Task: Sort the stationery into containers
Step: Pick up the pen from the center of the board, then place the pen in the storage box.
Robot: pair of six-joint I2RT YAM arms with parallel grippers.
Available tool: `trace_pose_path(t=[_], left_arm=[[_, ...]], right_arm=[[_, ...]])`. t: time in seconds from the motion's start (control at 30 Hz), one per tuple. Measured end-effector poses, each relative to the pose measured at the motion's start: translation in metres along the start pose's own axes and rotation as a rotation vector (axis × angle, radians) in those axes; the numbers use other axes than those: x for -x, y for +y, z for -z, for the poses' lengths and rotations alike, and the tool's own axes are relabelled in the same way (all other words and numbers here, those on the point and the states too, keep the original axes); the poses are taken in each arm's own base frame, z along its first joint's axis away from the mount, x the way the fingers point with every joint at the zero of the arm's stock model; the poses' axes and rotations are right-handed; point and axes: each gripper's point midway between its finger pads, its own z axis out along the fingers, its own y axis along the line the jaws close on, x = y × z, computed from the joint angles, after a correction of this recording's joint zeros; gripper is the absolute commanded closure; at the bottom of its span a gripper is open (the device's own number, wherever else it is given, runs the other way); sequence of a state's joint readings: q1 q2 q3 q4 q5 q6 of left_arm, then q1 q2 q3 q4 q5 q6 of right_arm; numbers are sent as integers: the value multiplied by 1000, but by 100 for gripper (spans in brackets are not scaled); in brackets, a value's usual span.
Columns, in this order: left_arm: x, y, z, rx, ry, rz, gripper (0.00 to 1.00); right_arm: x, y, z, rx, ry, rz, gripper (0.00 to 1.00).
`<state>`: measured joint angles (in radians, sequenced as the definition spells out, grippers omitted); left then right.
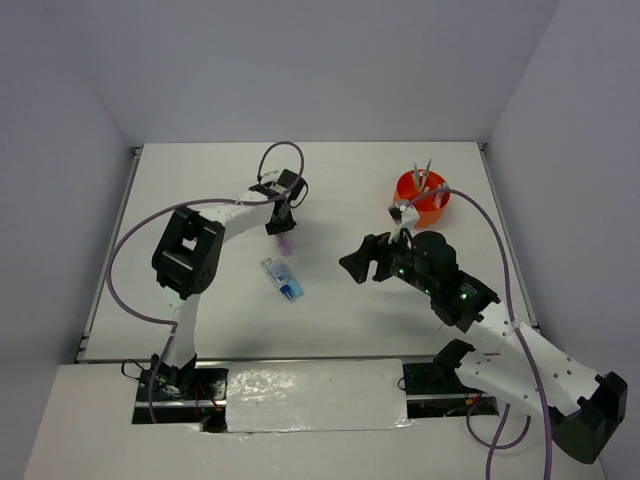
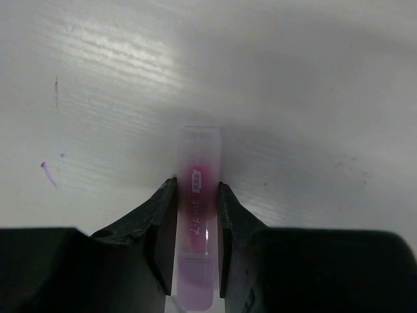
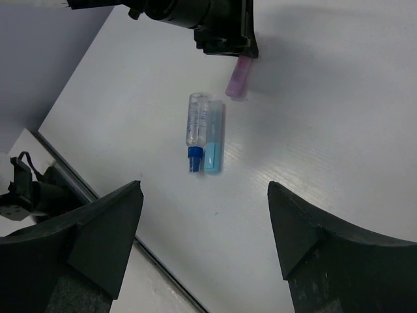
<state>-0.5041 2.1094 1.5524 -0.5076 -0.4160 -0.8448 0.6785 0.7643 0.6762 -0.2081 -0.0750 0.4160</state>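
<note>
My left gripper (image 1: 284, 231) is shut on a pink marker (image 1: 285, 243) and points down at the table, left of centre. In the left wrist view the marker (image 2: 197, 195) stands between the two jaws, its far end close to or on the white table. The right wrist view shows it too (image 3: 237, 78). A blue-and-clear piece (image 3: 195, 127) and a light blue marker (image 3: 214, 135) lie side by side on the table (image 1: 283, 279). My right gripper (image 1: 358, 265) is open and empty, above the table right of them. The orange organiser (image 1: 424, 203) holds thin pens.
The white table (image 1: 340, 320) has walls at the back and both sides. The organiser stands at the back right, just behind my right arm (image 1: 440, 275). My left arm's purple cable (image 1: 280, 150) loops above its wrist.
</note>
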Motion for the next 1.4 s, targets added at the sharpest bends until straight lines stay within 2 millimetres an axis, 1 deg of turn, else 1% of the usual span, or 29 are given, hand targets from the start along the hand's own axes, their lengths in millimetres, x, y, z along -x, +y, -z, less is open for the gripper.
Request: trace_pose_path(t=[0.1,0.13,0.2,0.27,0.37,0.43,0.5,0.57,0.67,0.77,0.93,1.0,1.07,1.1,1.17,1.2,1.23,1.27,1.3,1.37,1.4], left_arm=[[-7,2,12,-38,27,16,100],[-7,2,19,-56,31,31,100],[-2,-2,40,-110,22,56,100],[10,-14,69,-190,-13,103,100],[27,-36,123,-354,-86,196,100],[29,-44,160,-458,-116,254,100],[25,-50,186,-540,-125,312,100],[16,-53,203,-593,-117,354,100],[2,-59,211,-624,-90,383,100],[-8,-67,217,-644,-68,391,100],[-14,-78,228,-690,-54,419,100],[-17,-78,230,-692,-49,420,100],[-17,-77,230,-694,-50,427,100],[-17,-78,230,-694,-48,435,100],[-17,-78,230,-694,-48,442,100],[-17,-77,229,-694,-48,443,100],[-17,-77,229,-693,-48,445,100],[-16,-77,228,-691,-53,449,100],[-15,-77,229,-693,-58,451,100],[-14,-76,228,-692,-65,454,100],[-14,-75,228,-691,-69,457,100]], right_arm=[[-7,0,-9,14,14,-17,14],[-10,0,-13,20,17,-22,13],[-20,-1,-18,30,33,-37,13],[-24,-2,-23,35,36,-50,13],[-21,-1,-28,36,16,-77,15],[-15,-1,-32,32,-10,-101,17],[-11,0,-35,32,-30,-118,19],[-7,4,-37,45,-47,-132,22],[-4,9,-42,63,-58,-143,24],[-5,12,-46,73,-56,-150,27],[-8,9,-56,56,-55,-174,38],[-13,8,-60,45,-41,-181,41],[-20,8,-65,38,-22,-181,46],[-23,9,-66,37,-13,-181,52],[-27,11,-68,38,0,-179,60],[-28,13,-69,41,4,-179,72],[-28,15,-70,45,5,-178,76],[-27,15,-71,41,4,-180,77],[-27,15,-72,38,5,-184,81],[-26,15,-73,35,4,-183,85],[-26,15,-74,34,3,-182,99]])
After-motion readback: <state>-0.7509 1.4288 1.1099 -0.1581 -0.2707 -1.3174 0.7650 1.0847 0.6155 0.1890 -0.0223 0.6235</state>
